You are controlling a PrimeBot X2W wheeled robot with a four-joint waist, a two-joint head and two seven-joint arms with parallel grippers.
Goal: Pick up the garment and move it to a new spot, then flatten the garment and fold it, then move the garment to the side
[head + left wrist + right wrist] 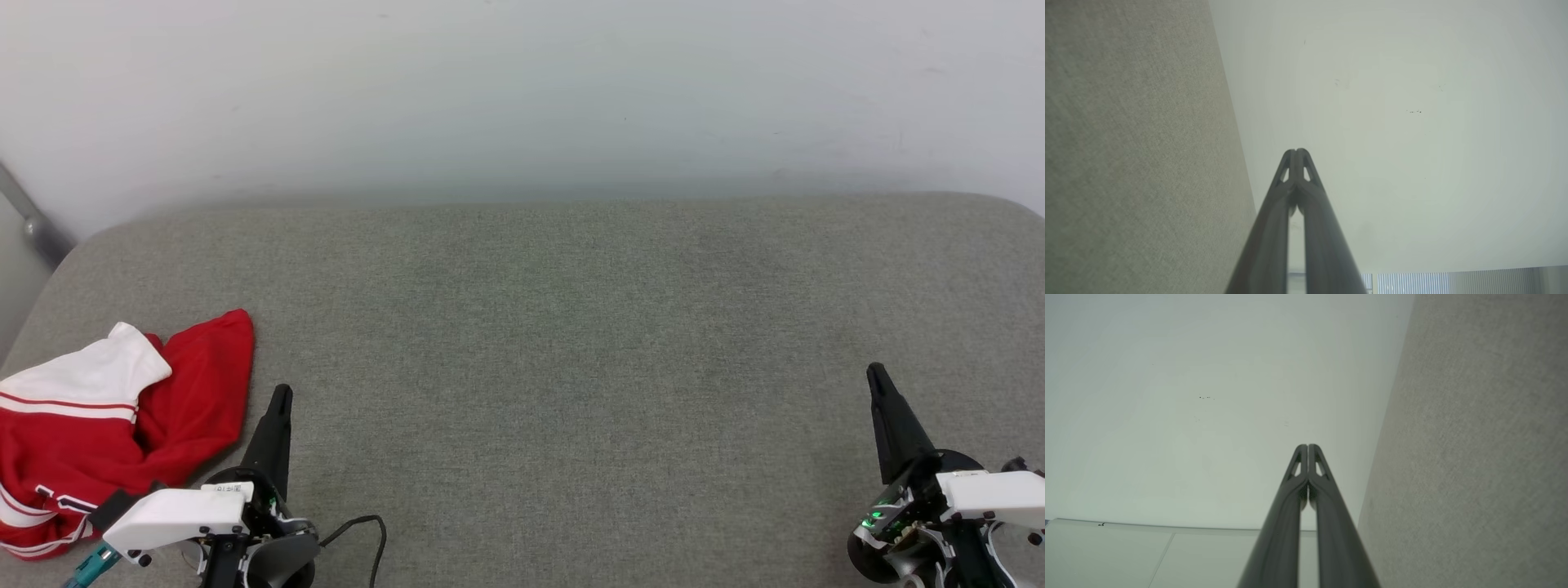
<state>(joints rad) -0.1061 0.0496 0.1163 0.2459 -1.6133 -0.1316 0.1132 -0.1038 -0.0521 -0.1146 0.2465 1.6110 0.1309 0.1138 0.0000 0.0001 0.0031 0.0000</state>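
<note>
At the near edge of the grey, cloth-covered desk [571,367], the left hand [281,395] sits near the left corner with its two long dark fingers pressed together and holding nothing. The left wrist view shows the same hand [1296,153] with its tips meeting. The right hand [875,376] rests near the near right corner, likewise closed and empty, and its tips touch in the right wrist view [1307,448]. A thin black cable [371,531] loops on the desk beside the left wrist. The red soft jersey-style garment [82,457], with a white sleeve end and red-and-white stripe trim, lies crumpled against the desk's left edge, just to the left of the left hand. A narrow strip of grey cloth shows between its red fold and the fingers, while the white wrist housing overlaps its near part. The right hand is well apart from it, across the desk's width. Past the bare middle, the rounded far edge meets a plain white wall [522,98].
</note>
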